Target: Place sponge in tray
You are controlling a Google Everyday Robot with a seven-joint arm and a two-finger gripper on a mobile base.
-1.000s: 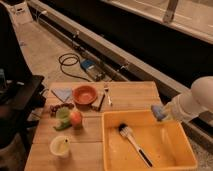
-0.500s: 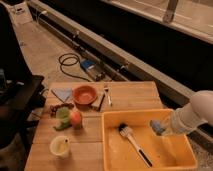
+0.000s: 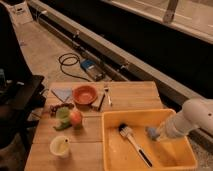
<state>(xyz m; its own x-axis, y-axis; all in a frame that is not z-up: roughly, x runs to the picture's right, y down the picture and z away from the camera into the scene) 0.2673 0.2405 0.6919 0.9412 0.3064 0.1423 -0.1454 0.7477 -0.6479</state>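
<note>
One gripper (image 3: 159, 134), at the end of a white arm (image 3: 192, 120), was lowered inside the tray (image 3: 114, 150) at about three o'clock of its floor. Whether it was clamped or slack could not be told. A small blue sponge (image 3: 151, 132) sat at the tip of the gripper, touching it or very nearly so, low over the yellow floor; whether it rested on the floor was unclear.

One brush (image 3: 134, 144) with a white handle lay on the tray floor just beside the sponge, at its nine o'clock, handle running toward five o'clock.

Several items stood on the wooden table (image 3: 130, 95) outside the tray, toward ten o'clock: an orange bowl (image 3: 84, 94), a pale blue cloth (image 3: 62, 93), a fork (image 3: 107, 95), an apple (image 3: 75, 118) and a white cup (image 3: 60, 146).

Handling note, as judgement: the sponge looked light, soft and compressible, not fragile nor slippery. Best held across its short sides at mid-thickness; a hard squeeze would only deform it, and it should drop flat when let go. The job appeared nearly complete, though whether release was already under way could not be told.
</note>
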